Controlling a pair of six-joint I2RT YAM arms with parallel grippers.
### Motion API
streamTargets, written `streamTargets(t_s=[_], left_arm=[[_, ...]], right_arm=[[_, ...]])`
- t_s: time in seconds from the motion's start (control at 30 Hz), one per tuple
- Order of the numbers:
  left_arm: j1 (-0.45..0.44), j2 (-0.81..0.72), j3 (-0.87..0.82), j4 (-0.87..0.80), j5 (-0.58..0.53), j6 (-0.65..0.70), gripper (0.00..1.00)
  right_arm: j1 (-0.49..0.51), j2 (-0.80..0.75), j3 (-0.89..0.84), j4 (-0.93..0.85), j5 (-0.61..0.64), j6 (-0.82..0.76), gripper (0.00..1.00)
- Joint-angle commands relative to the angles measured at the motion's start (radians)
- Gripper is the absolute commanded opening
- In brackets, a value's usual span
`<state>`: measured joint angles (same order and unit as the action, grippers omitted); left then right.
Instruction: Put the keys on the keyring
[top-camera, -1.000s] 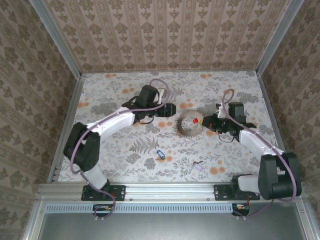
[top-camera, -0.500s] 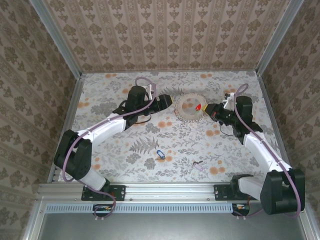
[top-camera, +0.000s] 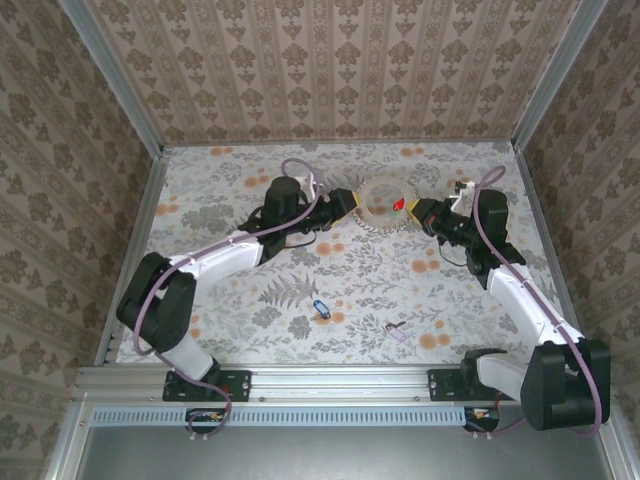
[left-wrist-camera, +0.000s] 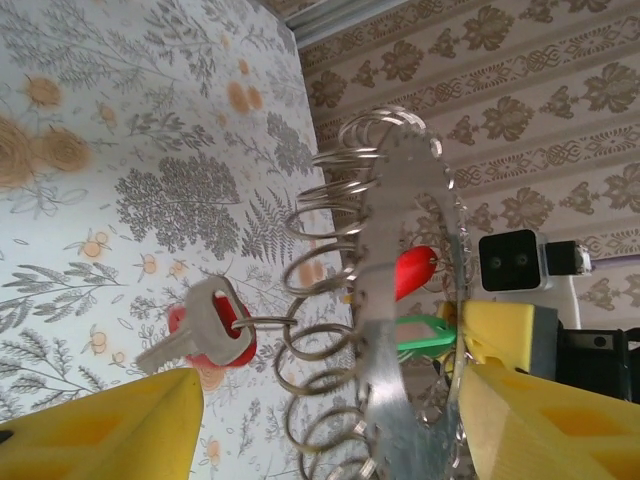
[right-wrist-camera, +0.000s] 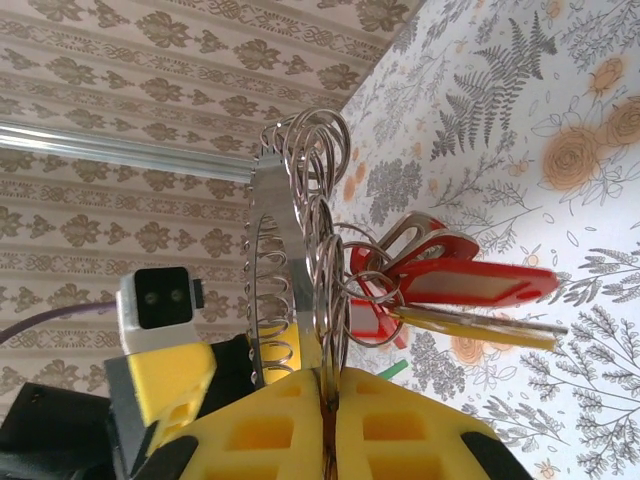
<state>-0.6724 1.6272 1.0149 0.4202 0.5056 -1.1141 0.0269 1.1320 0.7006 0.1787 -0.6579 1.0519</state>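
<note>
The keyring (top-camera: 368, 224), a grey band strung with wire loops, hangs above the back of the table between both grippers. My right gripper (top-camera: 412, 210) is shut on its loops (right-wrist-camera: 328, 375). Red-tagged keys (right-wrist-camera: 450, 280) and a yellow one (right-wrist-camera: 480, 325) dangle from the keyring (right-wrist-camera: 290, 260). My left gripper (top-camera: 348, 205) stands open around the band (left-wrist-camera: 410, 300), its left finger (left-wrist-camera: 100, 430) well apart from the loops. A red-tagged key (left-wrist-camera: 205, 325) and a green tag (left-wrist-camera: 425, 330) hang there too. On the table lie a blue-tagged key (top-camera: 319, 308) and a purple-tagged key (top-camera: 397, 330).
Patterned walls (top-camera: 330, 70) enclose the floral table (top-camera: 230, 290) at the back and sides. An aluminium rail (top-camera: 330, 380) runs along the near edge by the arm bases. The two wrists face each other closely across the ring.
The right arm carried the ring from mid-table up toward the back wall. The left gripper has come in around the ring's left side.
</note>
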Motion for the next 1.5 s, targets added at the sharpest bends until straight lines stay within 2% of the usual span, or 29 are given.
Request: streamTargets(t_s=[0.0,0.13,0.3,0.67,0.87,0.9,0.93,0.97,1.0,1.13,1.3,1.47], left_arm=[[-0.004,0.037,0.046,0.088,0.043,-0.058,0.68],[-0.010,0.047,0.061,0.082,0.047,-0.061,0.67],[-0.013,0.066,0.065,0.129,0.065,-0.096,0.54],[-0.015,0.072,0.071,0.170,0.070,-0.121,0.42],[-0.012,0.070,0.070,0.181,0.068,-0.123,0.28],[-0.011,0.070,0.070,0.181,0.069,-0.124,0.29],[-0.010,0.070,0.070,0.181,0.069,-0.126,0.36],[-0.010,0.069,0.067,0.179,0.068,-0.123,0.54],[-0.010,0.067,0.065,0.172,0.064,-0.124,0.61],[-0.009,0.056,0.056,0.127,0.055,-0.131,0.69],[-0.015,0.042,0.032,0.090,0.041,-0.147,0.74],[-0.015,0.036,0.028,0.080,0.038,-0.148,0.72]], right_arm=[[0.007,-0.012,0.037,0.067,-0.003,0.029,0.10],[0.010,-0.010,0.042,0.073,-0.003,0.031,0.10],[0.019,-0.005,0.046,0.080,-0.010,0.033,0.10],[0.041,0.015,0.052,0.102,-0.025,0.039,0.10],[0.044,0.017,0.050,0.084,-0.025,0.022,0.11],[0.044,0.016,0.050,0.079,-0.023,0.022,0.11],[0.044,0.012,0.050,0.072,-0.016,0.017,0.10],[0.043,0.001,0.048,0.057,0.005,0.011,0.10],[0.044,-0.011,0.048,0.042,0.029,0.003,0.10],[0.042,-0.035,0.058,0.021,0.091,-0.003,0.09],[0.042,-0.041,0.043,0.054,0.164,0.039,0.09],[0.044,-0.021,0.050,0.066,0.162,0.049,0.09]])
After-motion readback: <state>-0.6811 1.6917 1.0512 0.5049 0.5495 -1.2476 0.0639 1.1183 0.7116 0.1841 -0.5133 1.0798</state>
